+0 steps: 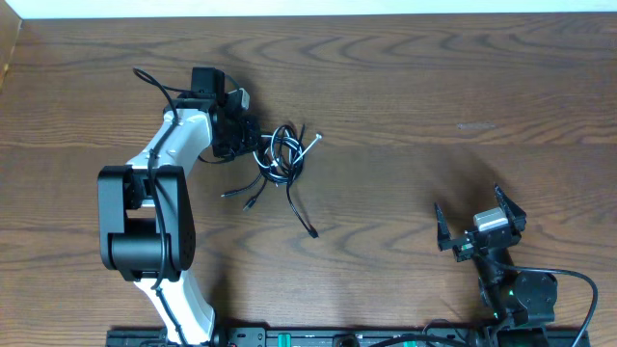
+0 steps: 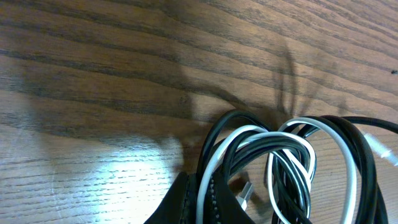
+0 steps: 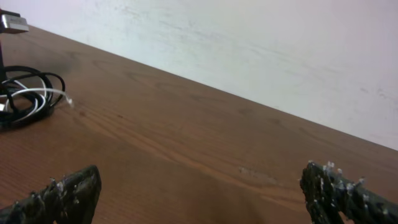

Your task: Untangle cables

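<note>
Cables (image 1: 280, 156) lie in one knotted bundle of black and white loops on the surface (image 1: 405, 96), left of the middle. The left tool (image 1: 239, 138) sits at the bundle's edge, nearly closed beside a white strand (image 2: 210, 163), but I cannot tell if it really grips. The right tool (image 1: 479, 233) waits well apart, wide open and empty. If the left pulls alone, the whole bundle may drag along, or the knot may tighten.
</note>
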Robot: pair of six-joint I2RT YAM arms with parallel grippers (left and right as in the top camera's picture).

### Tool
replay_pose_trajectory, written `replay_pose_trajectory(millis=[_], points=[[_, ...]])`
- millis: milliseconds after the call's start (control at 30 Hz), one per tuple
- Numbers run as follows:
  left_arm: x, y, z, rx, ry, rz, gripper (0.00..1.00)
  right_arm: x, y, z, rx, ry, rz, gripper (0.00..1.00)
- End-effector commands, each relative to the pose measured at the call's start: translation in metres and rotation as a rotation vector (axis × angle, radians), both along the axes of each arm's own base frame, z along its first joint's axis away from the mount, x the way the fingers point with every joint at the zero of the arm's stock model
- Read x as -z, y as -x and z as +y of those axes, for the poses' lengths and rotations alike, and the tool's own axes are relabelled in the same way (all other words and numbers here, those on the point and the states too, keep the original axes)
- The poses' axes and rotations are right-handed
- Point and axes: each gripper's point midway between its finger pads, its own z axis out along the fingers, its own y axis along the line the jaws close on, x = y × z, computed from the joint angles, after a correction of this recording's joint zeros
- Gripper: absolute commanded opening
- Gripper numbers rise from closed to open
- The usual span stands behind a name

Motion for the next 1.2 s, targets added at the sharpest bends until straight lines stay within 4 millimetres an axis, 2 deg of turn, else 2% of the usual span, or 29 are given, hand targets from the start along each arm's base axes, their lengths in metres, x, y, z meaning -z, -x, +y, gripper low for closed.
replay_pose_trajectory(millis=[0, 133, 267, 567, 700, 800, 867, 1167], points=[[0.0, 0.0, 0.003, 0.004, -0.026, -0.008, 0.08, 0.0, 0.0, -0.001, 0.002, -0.001, 0.002, 0.99], [0.0, 0.001, 0.002, 0.007, -0.026, -0.007, 0.08, 0.0, 0.0, -0.001, 0.002, -0.001, 0.002, 0.99], [0.0, -0.001, -0.008, 0.031, -0.025, -0.021, 0.08, 0.0, 0.0, -0.001, 0.002, -0.001, 0.002, 0.99], [-0.001, 0.007, -0.06, 0.155, -0.021, -0.05, 0.09, 0.0, 0.0, -0.001, 0.002, -0.001, 0.002, 0.99], [-0.001, 0.009, -0.068, 0.189, -0.031, -0.06, 0.22, 0.0, 0.0, -0.001, 0.002, -0.001, 0.002, 0.99], [-0.001, 0.008, -0.066, 0.185, -0.031, -0.059, 0.51, 0.0, 0.0, -0.001, 0.002, -0.001, 0.002, 0.99], [-0.001, 0.008, -0.064, 0.179, -0.031, -0.056, 0.6, 0.0, 0.0, -0.001, 0.002, -0.001, 0.002, 0.99], [0.0, 0.008, -0.061, 0.174, -0.033, -0.053, 0.61, 0.0, 0.0, -0.001, 0.002, -0.001, 0.002, 0.99]])
